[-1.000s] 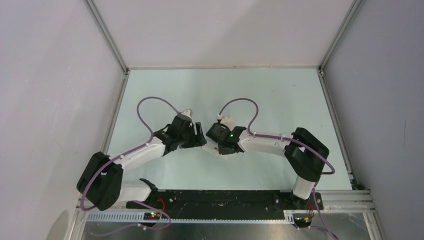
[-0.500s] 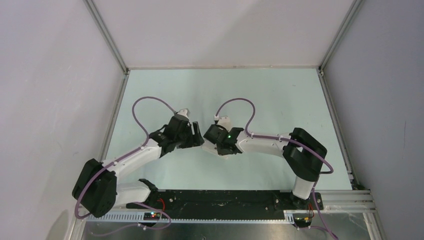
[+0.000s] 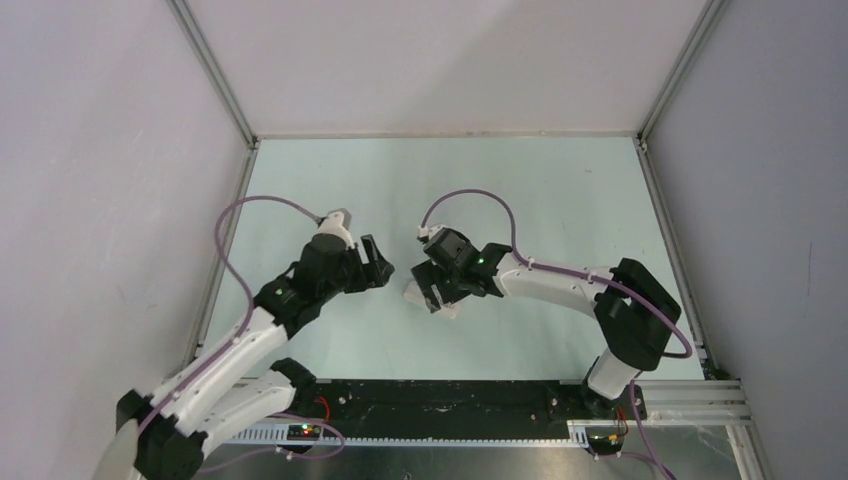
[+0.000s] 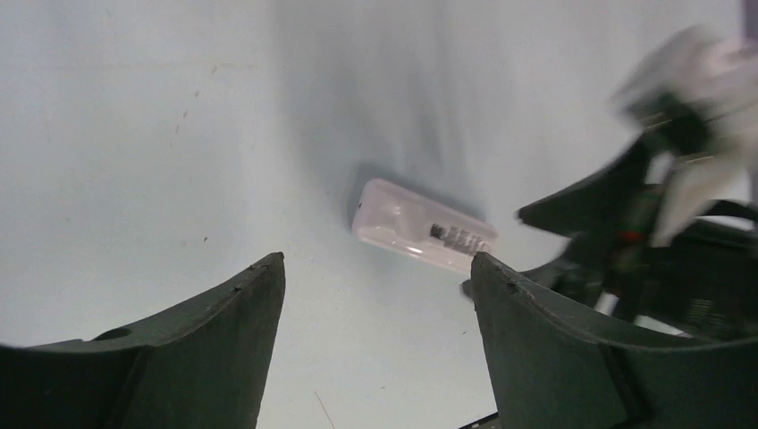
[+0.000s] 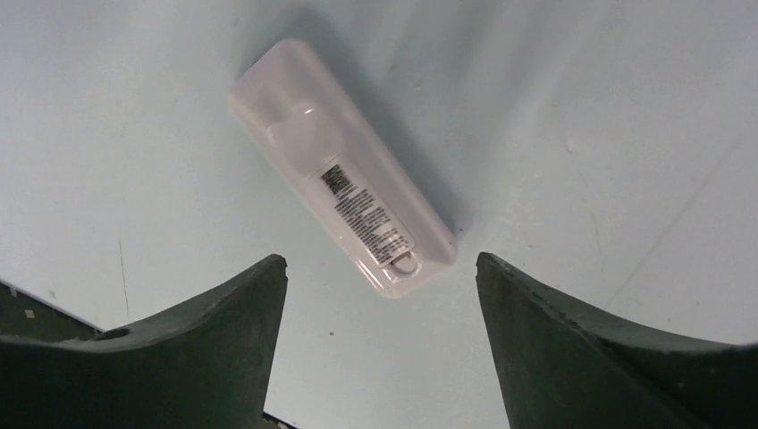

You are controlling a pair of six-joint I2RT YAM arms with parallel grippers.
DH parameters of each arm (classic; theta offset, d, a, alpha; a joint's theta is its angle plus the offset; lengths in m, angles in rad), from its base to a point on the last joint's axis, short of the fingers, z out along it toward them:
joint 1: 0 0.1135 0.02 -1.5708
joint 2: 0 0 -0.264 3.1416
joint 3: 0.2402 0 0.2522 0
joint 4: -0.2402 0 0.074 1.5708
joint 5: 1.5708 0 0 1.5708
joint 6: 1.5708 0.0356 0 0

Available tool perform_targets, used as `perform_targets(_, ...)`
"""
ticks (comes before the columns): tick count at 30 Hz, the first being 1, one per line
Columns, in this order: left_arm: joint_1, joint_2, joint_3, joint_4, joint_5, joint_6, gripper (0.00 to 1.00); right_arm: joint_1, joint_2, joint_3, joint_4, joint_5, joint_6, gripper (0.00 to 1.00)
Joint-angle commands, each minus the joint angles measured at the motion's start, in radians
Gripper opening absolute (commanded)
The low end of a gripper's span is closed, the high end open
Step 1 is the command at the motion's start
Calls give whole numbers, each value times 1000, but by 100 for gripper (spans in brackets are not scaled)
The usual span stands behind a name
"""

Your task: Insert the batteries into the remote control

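left gripper hangs over the table, jaws spread wide, nothing btwn them, touching nothing. in the top view it's just left of the remote control and apart from it. its cam looks across at the handset, so prob. it's standing off to leave room for the other arm.

the remote control lies flat on the table, mid-table btwn the two arms, back side up w/ the label sticker showing. the back looks shut, no brownish recess seen. batteries: none in view anywhere. my guess is they're inside, but can't confirm. lying flat and free, w/ no tool on it, it reads as a job at or near its end.

right gripper hovers directly above the remote control's near end, jaws spread wide. that end shows in the gap below, fingers clear of it on both sides, holding nothing. in the top view this gripper partly hides the handset.
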Motion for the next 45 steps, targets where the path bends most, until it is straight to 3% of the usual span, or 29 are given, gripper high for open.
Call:
perform_targets(1, 10, -155, 12, -17, -64, 25, 81, 6, 49, -10, 48, -173, -225, 86)
perform_targets(11, 9, -251, 7, -46, -22, 24, 83, -20, 130, -5, 58, -192, -366, 87)
perform_targets(17, 9, -232, 14, -57, -11, 30, 84, -10, 200, 6, 38, -141, -380, 80)
perform_targets(19, 9, -230, 15, -59, -12, 33, 84, -5, 212, 9, 35, -132, -373, 73)
perform_targets(24, 10, -235, 11, -67, -3, 36, 86, -2, 194, 10, 46, -88, -311, 40)
perform_targets(27, 8, -231, 16, -66, 35, 65, 89, 2, 154, 2, 61, -84, -265, 34)
perform_targets(29, 9, -234, 20, -65, 54, 85, 92, -3, 118, -5, 73, -110, -234, 33)
perform_targets(36, 9, -274, 46, -57, 71, 115, 98, -82, -63, -84, 249, -428, -11, 30)
perform_targets(45, 9, -261, 118, 77, 295, 68, 100, -124, -253, -160, 590, -711, 298, 30)
